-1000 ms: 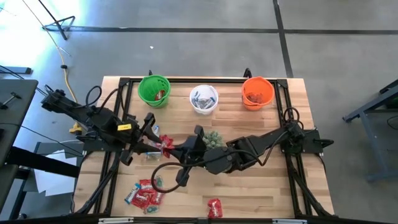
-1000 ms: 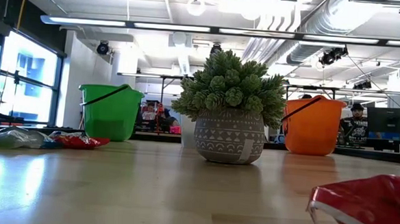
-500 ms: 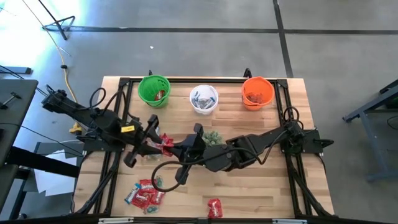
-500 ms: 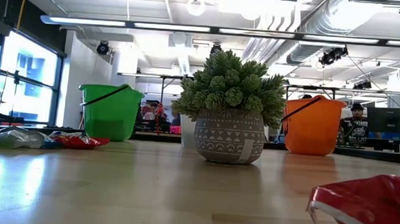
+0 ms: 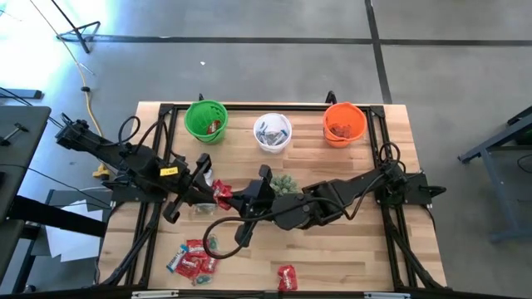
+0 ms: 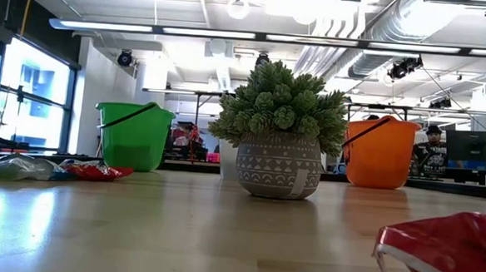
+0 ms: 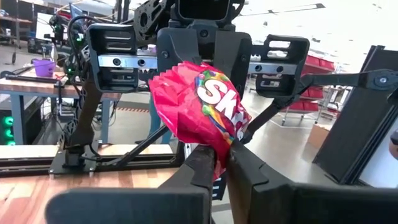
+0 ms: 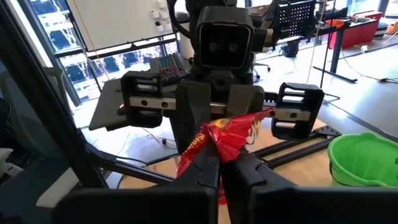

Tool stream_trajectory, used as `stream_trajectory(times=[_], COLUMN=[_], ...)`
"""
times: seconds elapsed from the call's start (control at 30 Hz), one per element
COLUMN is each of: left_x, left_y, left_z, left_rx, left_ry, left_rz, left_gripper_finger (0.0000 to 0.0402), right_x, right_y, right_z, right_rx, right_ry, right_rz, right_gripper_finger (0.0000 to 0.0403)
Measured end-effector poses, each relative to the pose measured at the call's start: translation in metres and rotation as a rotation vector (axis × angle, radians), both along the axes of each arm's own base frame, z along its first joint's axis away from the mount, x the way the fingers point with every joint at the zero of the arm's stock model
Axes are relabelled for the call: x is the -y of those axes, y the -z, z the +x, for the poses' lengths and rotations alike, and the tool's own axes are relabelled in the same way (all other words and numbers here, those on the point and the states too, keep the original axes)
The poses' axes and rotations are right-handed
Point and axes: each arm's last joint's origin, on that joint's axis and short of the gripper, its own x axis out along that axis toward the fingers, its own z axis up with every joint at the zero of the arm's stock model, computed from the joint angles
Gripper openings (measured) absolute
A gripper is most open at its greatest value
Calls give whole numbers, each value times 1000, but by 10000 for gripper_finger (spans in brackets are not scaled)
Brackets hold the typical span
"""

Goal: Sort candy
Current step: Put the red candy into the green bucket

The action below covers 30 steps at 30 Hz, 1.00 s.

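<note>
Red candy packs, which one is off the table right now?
The red pack near mid-table, pinched by both grippers' fingers; the other red packs lie loose on the wood, except one in the green bucket.

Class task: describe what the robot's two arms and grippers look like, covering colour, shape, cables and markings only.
Both arms are dark and jointed. The left arm has a small yellow label and black looping cables. The right arm trails a black cable too. Each gripper, left gripper and right gripper, has two dark angular fingers on a crossbar.
</note>
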Motion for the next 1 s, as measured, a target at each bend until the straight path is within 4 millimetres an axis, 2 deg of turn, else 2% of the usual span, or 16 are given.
stream_trajectory(times=[0.1, 0.23, 0.43, 0.63, 0.8, 1.0], left_x=[0, -2, -9, -18, -38, -74], left_y=[0, -2, -6, -8, -2, 11], left_z=[-1, -4, -17, -32, -50, -74], left_rx=[2, 6, 9, 7, -66, -245], left_ry=[0, -5, -27, -109, -341, -842], left_rz=[-1, -3, -6, 66, 200, 295], left_gripper_finger=[3, 2, 1, 0, 0, 0], right_x=[0, 1, 3, 7, 8, 15], right_y=[0, 1, -4, -13, -15, -11], right_z=[0, 0, -4, -14, -16, -13], right_rx=[-2, -14, -19, -20, -13, -38], right_ry=[0, 3, 6, 4, 5, 27], right_rz=[-7, -31, -40, -41, -20, 12], right_gripper_finger=[13, 47, 115, 161, 173, 168])
